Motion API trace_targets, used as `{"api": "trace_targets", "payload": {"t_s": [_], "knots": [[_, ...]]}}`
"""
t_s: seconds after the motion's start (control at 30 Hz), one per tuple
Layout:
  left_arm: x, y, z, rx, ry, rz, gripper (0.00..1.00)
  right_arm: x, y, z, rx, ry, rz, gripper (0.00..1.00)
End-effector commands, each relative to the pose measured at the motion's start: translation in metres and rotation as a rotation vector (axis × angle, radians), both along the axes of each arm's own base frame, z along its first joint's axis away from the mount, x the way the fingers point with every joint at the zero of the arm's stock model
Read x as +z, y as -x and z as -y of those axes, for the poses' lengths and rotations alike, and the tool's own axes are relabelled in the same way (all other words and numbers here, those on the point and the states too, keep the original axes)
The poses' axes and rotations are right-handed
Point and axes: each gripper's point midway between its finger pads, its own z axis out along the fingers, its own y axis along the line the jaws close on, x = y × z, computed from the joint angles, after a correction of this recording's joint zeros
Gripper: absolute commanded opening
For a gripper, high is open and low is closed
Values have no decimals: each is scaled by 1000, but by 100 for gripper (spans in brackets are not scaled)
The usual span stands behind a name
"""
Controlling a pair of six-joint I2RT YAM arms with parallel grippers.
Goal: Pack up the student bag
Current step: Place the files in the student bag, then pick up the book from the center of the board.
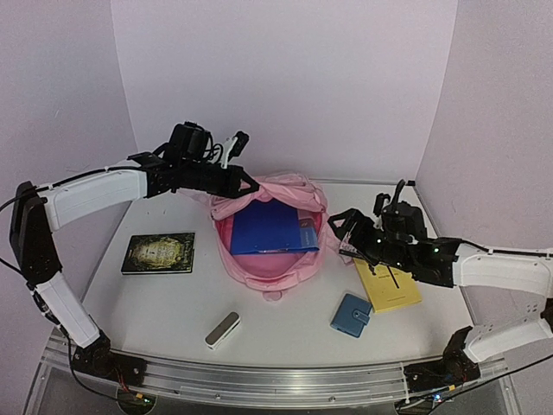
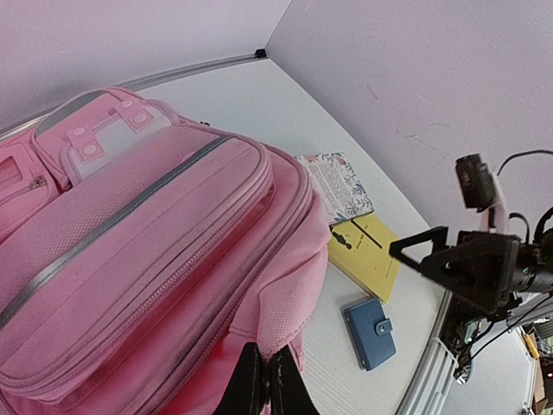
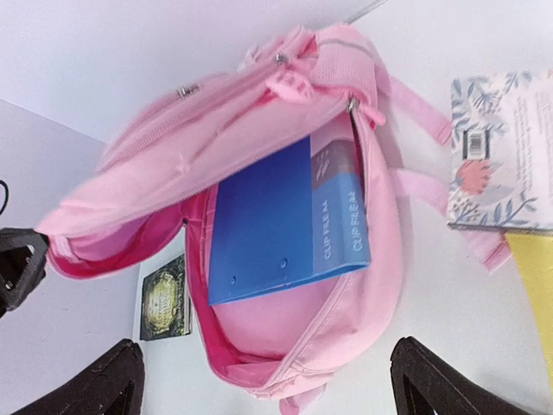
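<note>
Near our bases, a wallet (image 1: 351,315) and a white case (image 1: 222,330) lie before the bag (image 1: 276,272), which sits midway up the table (image 1: 285,346), soft, floppy, probably light, mouth open. Our left gripper (image 1: 252,184) is pinched closed on its flap edge, a sound hold. Our right gripper (image 1: 341,226) hangs spread and empty beside its rim, with some bare room behind toward the wall (image 1: 285,95).

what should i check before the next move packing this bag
1. Left gripper clamped on the student bag fabric: ok
2. Bag mouth open: ok
3. Right gripper open, empty: ok
4. Blue file inside the bag: ok
5. Room left beside the file: cannot tell
6. Everything packed: not ok; floral book, yellow notebook, blue wallet, dark book lie outside the bag
</note>
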Motion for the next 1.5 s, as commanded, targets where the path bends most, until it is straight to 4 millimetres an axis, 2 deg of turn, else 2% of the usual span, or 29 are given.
{"api": "trace_targets", "payload": {"t_s": [0.0, 0.17, 0.47, 0.57, 0.67, 0.8, 0.9, 0.97, 1.17, 1.47], "knots": [[31, 2, -23, 56, 43, 100, 0, 9, -4, 53, -84, 235, 32, 98], [13, 12, -38, 79, 25, 59, 0, -1, -20, 103, -129, 310, -19, 98], [18, 25, -46, 77, 46, 63, 0, -59, -55, 203, -210, 199, -185, 98], [20, 26, -45, 68, 61, 63, 0, -87, -60, 234, -245, 156, -254, 98], [22, 26, -43, 60, 69, 65, 0, -101, -66, 239, -221, 94, -253, 97], [23, 27, -43, 57, 75, 69, 0, -119, -70, 247, -200, 98, -262, 92], [24, 27, -42, 52, 82, 68, 0, -136, -71, 267, -219, 87, -291, 85], [24, 28, -41, 44, 86, 65, 0, -144, -73, 273, -205, 49, -297, 81], [25, 25, -37, 33, 95, 62, 0, -158, -81, 265, -138, -44, -296, 69], [25, 22, -32, 23, 97, 60, 0, -172, -93, 252, -72, -141, -295, 61]]}}
